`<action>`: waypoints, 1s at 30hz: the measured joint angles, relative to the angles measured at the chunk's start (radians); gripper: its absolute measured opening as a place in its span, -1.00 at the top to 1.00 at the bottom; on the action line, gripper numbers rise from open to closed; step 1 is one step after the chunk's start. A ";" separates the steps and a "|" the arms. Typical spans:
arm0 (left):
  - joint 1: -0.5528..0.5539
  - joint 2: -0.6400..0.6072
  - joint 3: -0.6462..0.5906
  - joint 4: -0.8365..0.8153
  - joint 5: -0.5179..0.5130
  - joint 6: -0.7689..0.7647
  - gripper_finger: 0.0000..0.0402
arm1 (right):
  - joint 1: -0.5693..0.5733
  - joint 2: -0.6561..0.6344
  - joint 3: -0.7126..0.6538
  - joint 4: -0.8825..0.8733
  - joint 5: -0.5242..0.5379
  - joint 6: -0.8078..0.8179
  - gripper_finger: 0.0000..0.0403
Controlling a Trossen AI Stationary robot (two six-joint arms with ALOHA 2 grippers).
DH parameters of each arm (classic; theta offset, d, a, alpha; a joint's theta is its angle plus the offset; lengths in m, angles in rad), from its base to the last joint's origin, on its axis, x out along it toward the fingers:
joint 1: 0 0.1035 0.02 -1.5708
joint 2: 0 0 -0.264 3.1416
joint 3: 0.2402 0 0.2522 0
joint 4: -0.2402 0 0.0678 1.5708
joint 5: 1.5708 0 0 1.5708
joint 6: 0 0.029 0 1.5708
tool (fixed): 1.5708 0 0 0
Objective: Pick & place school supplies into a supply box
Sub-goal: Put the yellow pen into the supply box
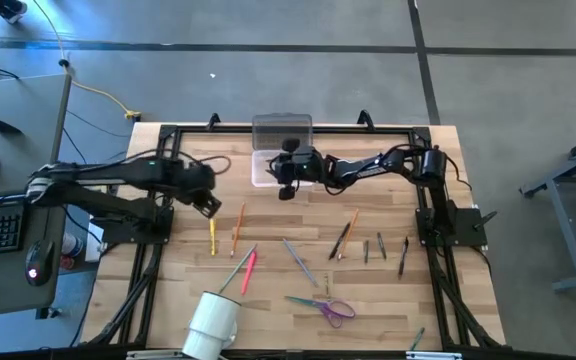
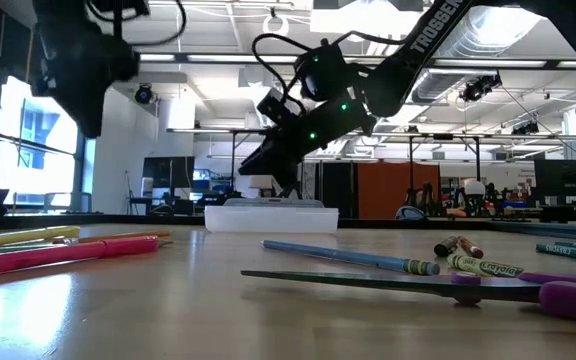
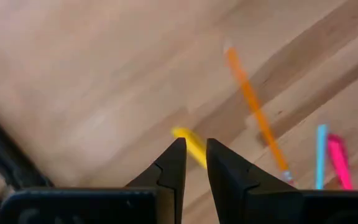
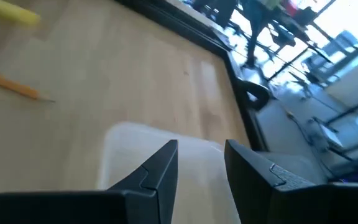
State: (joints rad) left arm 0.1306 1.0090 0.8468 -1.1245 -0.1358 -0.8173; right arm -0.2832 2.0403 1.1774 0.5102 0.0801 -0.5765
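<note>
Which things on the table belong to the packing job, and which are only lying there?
Belong to the job:
- supply box, at the far edge under the right gripper
- pens and pencils, e.g. the pink one
- scissors
- left gripper, high up near the yellow pencil

Only lying there:
- white cup, tipped at the near edge

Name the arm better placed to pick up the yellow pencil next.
Left, probably. The left gripper is high over the table near the yellow pencil, which shows between its fingers in the wrist view. The right gripper is over the box.
</note>
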 joint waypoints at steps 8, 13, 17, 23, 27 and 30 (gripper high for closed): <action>0.000 0.248 -0.030 0.007 0.103 -0.030 0.52 | -0.003 0.000 0.000 -0.036 0.237 -0.148 0.42; 0.000 0.363 -0.030 0.077 0.186 -0.030 0.52 | -0.018 -0.001 0.000 -0.086 0.292 -0.213 0.42; 0.000 0.419 -0.030 0.127 0.220 -0.003 0.52 | -0.031 -0.001 0.000 -0.088 0.304 -0.209 0.42; 0.000 0.435 -0.031 0.113 0.192 -0.035 0.52 | -0.031 -0.001 0.000 -0.088 0.299 -0.210 0.42; 0.000 0.433 -0.031 0.064 0.154 -0.055 0.52 | -0.033 -0.001 0.000 -0.089 0.267 -0.210 0.42; 0.000 0.433 -0.031 0.065 0.147 -0.056 0.52 | -0.037 -0.002 0.000 -0.088 0.250 -0.210 0.42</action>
State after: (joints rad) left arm 0.1307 1.4418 0.8158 -1.0595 0.0109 -0.8730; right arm -0.3205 2.0388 1.1774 0.4220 0.3298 -0.7863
